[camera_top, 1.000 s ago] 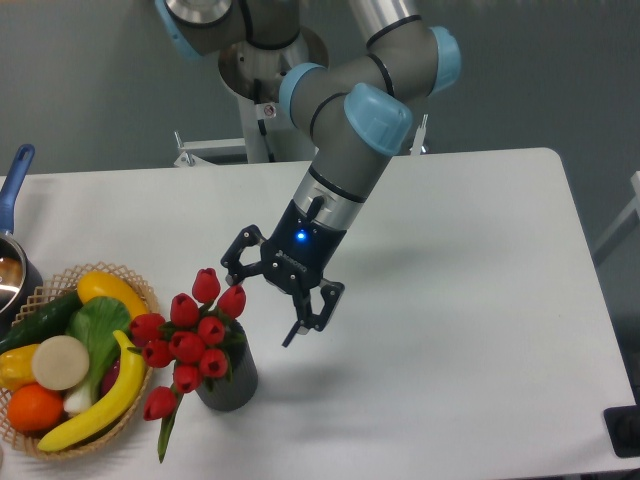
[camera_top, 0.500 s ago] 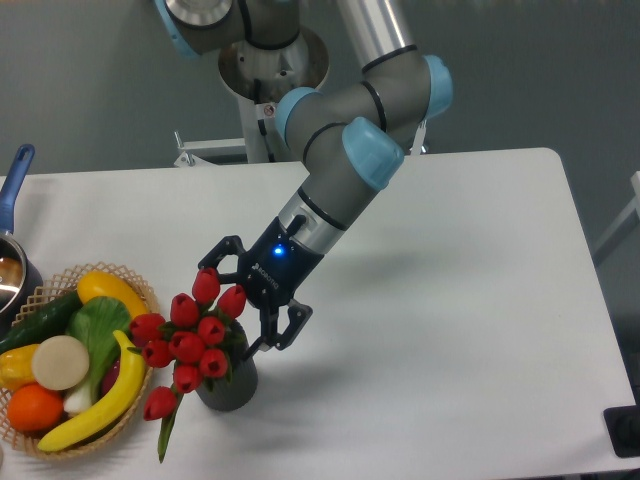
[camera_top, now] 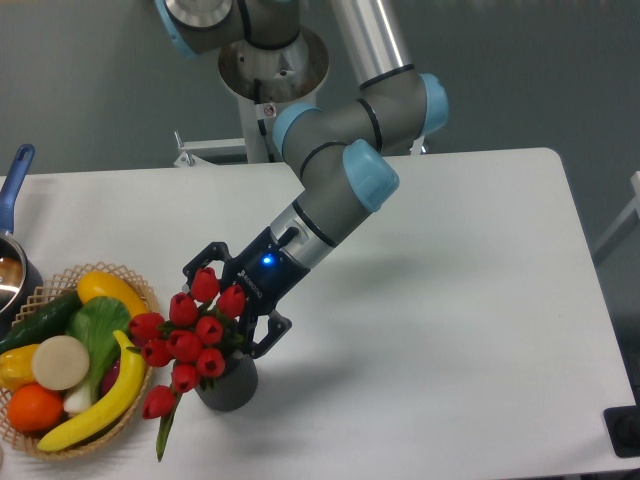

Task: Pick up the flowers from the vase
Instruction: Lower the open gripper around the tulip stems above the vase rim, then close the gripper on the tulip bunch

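— Camera view first: where do the flowers (camera_top: 190, 335) sit against the gripper (camera_top: 229, 313)?

— The red tulip buds stand in the vase (camera_top: 229, 383), and the top 2 buds rise between the 2 fingers (camera_top: 264, 335). One finger arcs over the upper-left side of the bunch, by the highest bud; the other reaches down on the right, just beside the rightmost bud and above the vase rim.

— Are the fingers clamped?

— No, they stand spread apart, straddling the top of the bunch. Whether either pad touches a bud is hard to say from this angle; probably not yet pressing.

— And the remaining buds?

— Below and to the left of the fingers, outside the span. One bud droops lowest, left of the vase, with a green leaf hanging under it.

— What else is near?

— A woven basket (camera_top: 140, 288) of fruit and vegetables lies left of the fingers, just beside the bunch, on the white table (camera_top: 460, 300). A blue-handled pot (camera_top: 12, 200) sits farther left, cut by the frame edge.
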